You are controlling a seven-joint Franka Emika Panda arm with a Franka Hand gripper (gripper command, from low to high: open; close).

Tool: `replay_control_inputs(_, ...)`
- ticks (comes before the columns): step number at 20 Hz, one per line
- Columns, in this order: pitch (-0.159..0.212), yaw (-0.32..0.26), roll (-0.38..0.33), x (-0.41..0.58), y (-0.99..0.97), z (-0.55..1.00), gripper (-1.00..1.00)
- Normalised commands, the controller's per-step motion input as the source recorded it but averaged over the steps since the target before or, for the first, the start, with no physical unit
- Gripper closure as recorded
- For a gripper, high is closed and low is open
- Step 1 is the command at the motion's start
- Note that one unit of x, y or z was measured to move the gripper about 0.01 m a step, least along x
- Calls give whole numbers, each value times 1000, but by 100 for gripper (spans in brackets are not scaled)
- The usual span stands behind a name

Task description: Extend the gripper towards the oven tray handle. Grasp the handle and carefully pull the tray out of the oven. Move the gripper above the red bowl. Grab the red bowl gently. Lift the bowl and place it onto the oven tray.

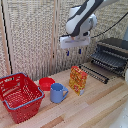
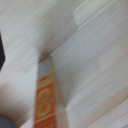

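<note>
My gripper (image 1: 73,51) hangs in the air on the white-and-black arm, its blue-tipped fingers apart with nothing between them. It is above and behind an orange-yellow box (image 1: 78,80). The red bowl (image 1: 46,83) sits on the wooden table, lower and toward the exterior view's left of the gripper, just behind a blue mug (image 1: 57,93). The dark oven (image 1: 114,50) stands at the exterior view's right with its front open. The wire tray (image 1: 108,59) shows in it, and its handle (image 1: 101,64) is a thin bar along the front edge. The wrist view shows the box and table boards.
A large red wire basket (image 1: 20,97) stands at the exterior view's left front. The oven's slatted door flap (image 1: 94,73) lies down on the table in front of the oven. A woven screen (image 1: 35,35) closes the back.
</note>
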Motion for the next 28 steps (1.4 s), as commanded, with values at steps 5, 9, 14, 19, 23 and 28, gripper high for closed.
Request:
replay_control_inputs(5,-84,-76,157,21,761,142,-100)
replay_control_inputs(9,-101,-102,86,-4,796,-20,-100)
replay_control_inputs(14,-101,-90,45,-144,641,-192,-100)
replay_control_inputs(19,-64,-78,9,-226,547,-335,-100)
replay_control_inputs(23,-5,-68,1,-226,331,-345,-100)
replay_control_inputs(28,44,-52,0,-182,62,-181,-100)
